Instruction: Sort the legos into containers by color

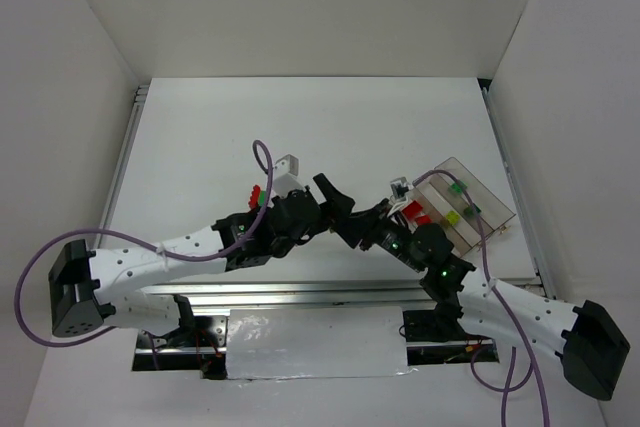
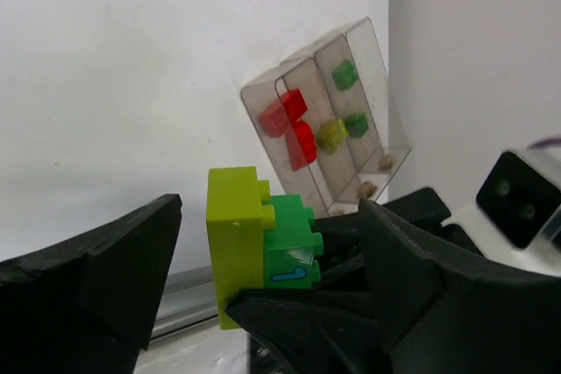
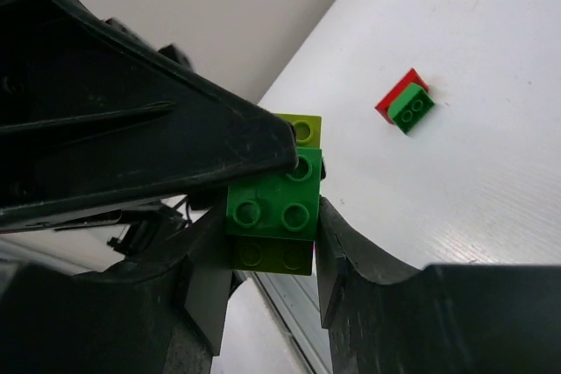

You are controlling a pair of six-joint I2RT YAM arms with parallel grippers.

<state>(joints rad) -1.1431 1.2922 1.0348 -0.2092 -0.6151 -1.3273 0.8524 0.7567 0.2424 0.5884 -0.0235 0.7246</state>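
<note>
A dark green brick (image 3: 272, 194) joined to a yellow-green brick (image 2: 235, 243) is held in the air between the two arms. My right gripper (image 3: 270, 221) is shut on this stack. My left gripper (image 2: 272, 212) is open around the stack, with a wide gap on the yellow-green side; it also shows in the top view (image 1: 335, 197). The clear tray (image 1: 490, 197) lies at the right. Its compartments hold red bricks (image 2: 289, 124), a yellow-green brick (image 2: 333, 135) and green bricks (image 2: 344, 74). A red and green stack (image 3: 405, 102) lies on the table.
The red and green stack also shows in the top view (image 1: 256, 193), left of the left wrist. A white camera block (image 1: 288, 169) sits on the left wrist. White walls enclose the table on three sides. A metal rail (image 1: 300, 292) runs along the near edge.
</note>
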